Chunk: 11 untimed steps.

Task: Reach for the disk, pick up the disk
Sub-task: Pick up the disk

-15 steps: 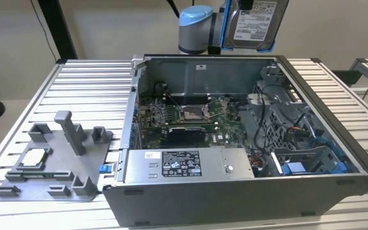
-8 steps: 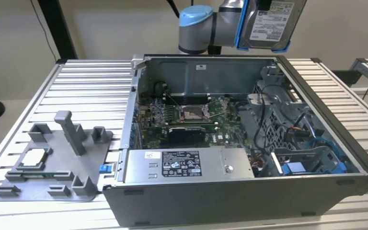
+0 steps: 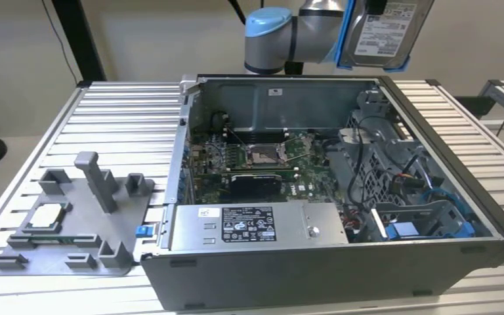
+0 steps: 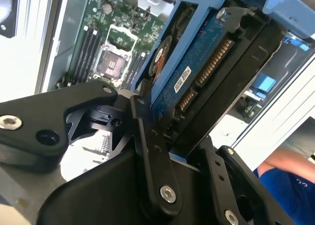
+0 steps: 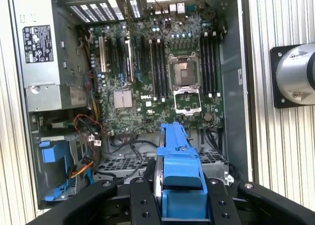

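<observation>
My end effector point(image 4: 170, 136) is closed on the disk point(image 3: 383, 31), its black fingers point(image 4: 152, 151) pressed against both sides of the drive and its blue frame. In the exterior view I hold the disk high above the rear of the open computer case point(image 3: 462, 190), well clear of it, label facing the camera. In the first wrist view the blue frame point(image 5: 179, 171) sits upright between my fingers, with the motherboard point(image 5: 157, 72) far below. On the desk point(image 3: 121, 111), to the exterior view's left of the case, a grey fixture point(image 3: 77, 223) carries 1 small square chip point(image 3: 46, 215).
</observation>
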Each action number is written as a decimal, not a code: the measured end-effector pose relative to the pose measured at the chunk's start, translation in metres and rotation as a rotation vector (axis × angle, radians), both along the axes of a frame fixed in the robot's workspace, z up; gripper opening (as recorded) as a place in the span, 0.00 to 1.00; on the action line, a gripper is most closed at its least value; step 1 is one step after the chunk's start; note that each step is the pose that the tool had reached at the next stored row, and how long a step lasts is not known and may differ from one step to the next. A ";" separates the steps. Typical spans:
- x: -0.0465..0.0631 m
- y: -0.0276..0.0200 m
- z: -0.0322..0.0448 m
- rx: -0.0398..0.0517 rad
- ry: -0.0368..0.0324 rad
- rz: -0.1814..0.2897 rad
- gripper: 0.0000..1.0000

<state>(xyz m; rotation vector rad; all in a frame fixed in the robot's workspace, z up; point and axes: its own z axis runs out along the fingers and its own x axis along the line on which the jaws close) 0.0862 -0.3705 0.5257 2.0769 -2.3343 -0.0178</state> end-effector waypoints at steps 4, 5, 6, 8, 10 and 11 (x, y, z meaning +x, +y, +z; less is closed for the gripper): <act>0.012 0.0000 -0.0001 0.0000 0.0001 0.000 0.00; 0.015 0.0000 -0.0001 0.0000 0.0000 0.000 0.00; 0.018 0.0000 -0.0002 0.0000 0.0000 0.000 0.00; 0.023 0.0000 -0.0003 0.0001 0.0000 0.000 0.00; 0.024 0.0001 -0.0003 0.0001 0.0001 0.000 0.00; 0.025 0.0001 -0.0003 0.0000 0.0001 0.000 0.00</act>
